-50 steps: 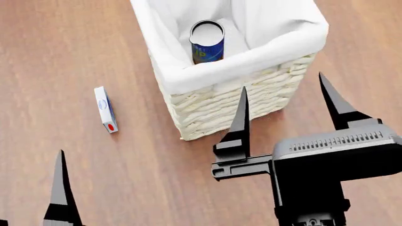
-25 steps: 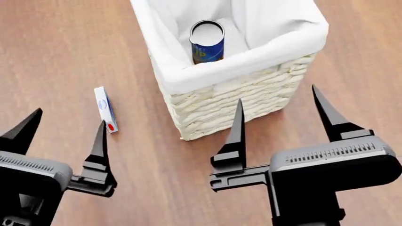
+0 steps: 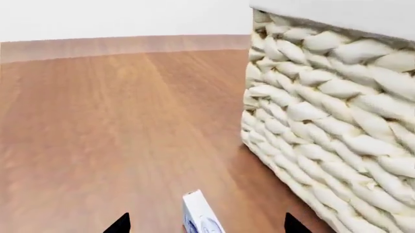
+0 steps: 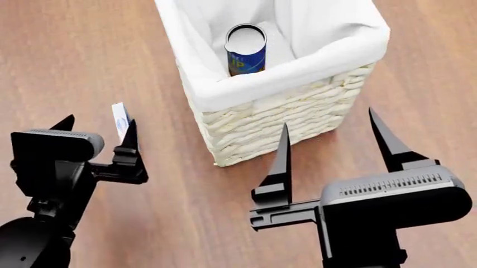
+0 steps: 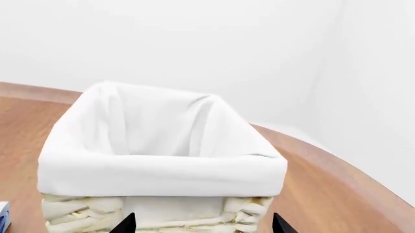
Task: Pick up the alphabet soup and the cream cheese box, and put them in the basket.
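Observation:
The alphabet soup [image 4: 245,49], a blue-labelled can with a white top, stands upright inside the basket [image 4: 283,114]. The basket is cream wicker with a white liner; it also shows in the left wrist view [image 3: 324,141] and the right wrist view [image 5: 162,170]. The cream cheese box [image 4: 118,121] lies on the floor left of the basket, mostly hidden behind my left gripper [image 4: 99,124]. In the left wrist view the box [image 3: 201,218] lies between the open fingertips. My left gripper [image 3: 202,224] is open over the box. My right gripper [image 4: 329,124] is open and empty in front of the basket.
The floor is brown wood. A white wall stands behind the basket in the right wrist view. The box's edge shows at the lower left of the right wrist view [image 5: 3,216].
My left arm has risen into view and moved forward to the cream cheese box, its open fingers now on either side of it. The right gripper has barely moved.

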You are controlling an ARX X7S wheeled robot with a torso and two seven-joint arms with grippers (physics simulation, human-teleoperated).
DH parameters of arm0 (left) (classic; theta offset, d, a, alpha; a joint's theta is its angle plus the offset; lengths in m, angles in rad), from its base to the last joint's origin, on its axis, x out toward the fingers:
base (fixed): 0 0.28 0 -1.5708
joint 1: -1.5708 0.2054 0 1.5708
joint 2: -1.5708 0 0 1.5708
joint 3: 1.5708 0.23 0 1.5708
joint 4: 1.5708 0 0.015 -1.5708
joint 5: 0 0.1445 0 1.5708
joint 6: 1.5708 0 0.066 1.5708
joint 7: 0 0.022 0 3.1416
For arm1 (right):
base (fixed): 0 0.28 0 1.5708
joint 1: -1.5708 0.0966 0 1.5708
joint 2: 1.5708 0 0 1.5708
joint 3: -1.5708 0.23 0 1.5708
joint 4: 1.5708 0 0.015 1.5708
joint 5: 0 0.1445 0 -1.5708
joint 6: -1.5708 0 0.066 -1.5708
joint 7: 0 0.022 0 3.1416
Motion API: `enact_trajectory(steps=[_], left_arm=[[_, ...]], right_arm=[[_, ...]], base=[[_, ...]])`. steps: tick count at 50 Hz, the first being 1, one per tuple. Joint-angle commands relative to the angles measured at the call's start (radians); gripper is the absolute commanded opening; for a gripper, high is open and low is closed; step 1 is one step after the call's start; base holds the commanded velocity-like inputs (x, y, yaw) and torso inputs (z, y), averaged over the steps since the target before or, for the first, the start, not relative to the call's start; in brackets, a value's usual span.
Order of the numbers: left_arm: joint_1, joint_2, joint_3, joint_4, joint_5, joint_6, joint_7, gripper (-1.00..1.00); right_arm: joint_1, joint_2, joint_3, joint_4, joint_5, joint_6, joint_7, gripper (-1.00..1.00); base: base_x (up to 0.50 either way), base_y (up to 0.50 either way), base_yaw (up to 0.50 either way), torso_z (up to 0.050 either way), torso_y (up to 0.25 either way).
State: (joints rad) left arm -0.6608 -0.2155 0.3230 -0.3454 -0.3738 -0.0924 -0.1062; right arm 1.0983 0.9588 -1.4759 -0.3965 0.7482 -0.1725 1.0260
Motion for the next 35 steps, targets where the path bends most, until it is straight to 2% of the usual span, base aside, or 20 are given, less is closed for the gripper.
enact_trajectory(steps=[1, 9, 22, 27, 28, 35], left_arm=[[-0.086, 0.050, 0.005, -0.243, 0.010, 0.064, 0.039, 1.00], [-0.132, 0.079, -0.007, -0.419, 0.003, 0.137, 0.077, 1.00], [-0.266, 0.147, -0.014, -0.855, 0.031, 0.357, 0.137, 1.00], [-0.296, 0.161, -0.014, -0.936, 0.036, 0.401, 0.154, 1.00], [-0.292, 0.158, -0.017, -0.922, 0.032, 0.395, 0.152, -1.00], [-0.247, 0.135, -0.009, -0.787, 0.022, 0.321, 0.137, -1.00]], right_arm=[[-0.014, -0.001, 0.003, 0.008, 0.004, -0.012, -0.002, 1.00], [-0.021, -0.003, 0.005, 0.009, 0.004, -0.015, -0.001, 1.00], [-0.027, 0.009, 0.006, 0.000, 0.010, -0.010, 0.001, 1.00], [-0.031, 0.011, 0.007, 0.002, 0.009, -0.011, 0.000, 1.00], [-0.032, 0.013, 0.009, 0.004, 0.012, -0.016, -0.001, 1.00], [-0.037, 0.007, 0.010, 0.010, 0.012, -0.021, -0.006, 1.00]], base=[[0.00, 0.00, 0.00, 0.000, 0.000], [0.00, 0.00, 0.00, 0.000, 0.000], [0.00, 0.00, 0.00, 0.000, 0.000], [0.00, 0.00, 0.00, 0.000, 0.000], [0.00, 0.00, 0.00, 0.000, 0.000], [0.00, 0.00, 0.00, 0.000, 0.000]])
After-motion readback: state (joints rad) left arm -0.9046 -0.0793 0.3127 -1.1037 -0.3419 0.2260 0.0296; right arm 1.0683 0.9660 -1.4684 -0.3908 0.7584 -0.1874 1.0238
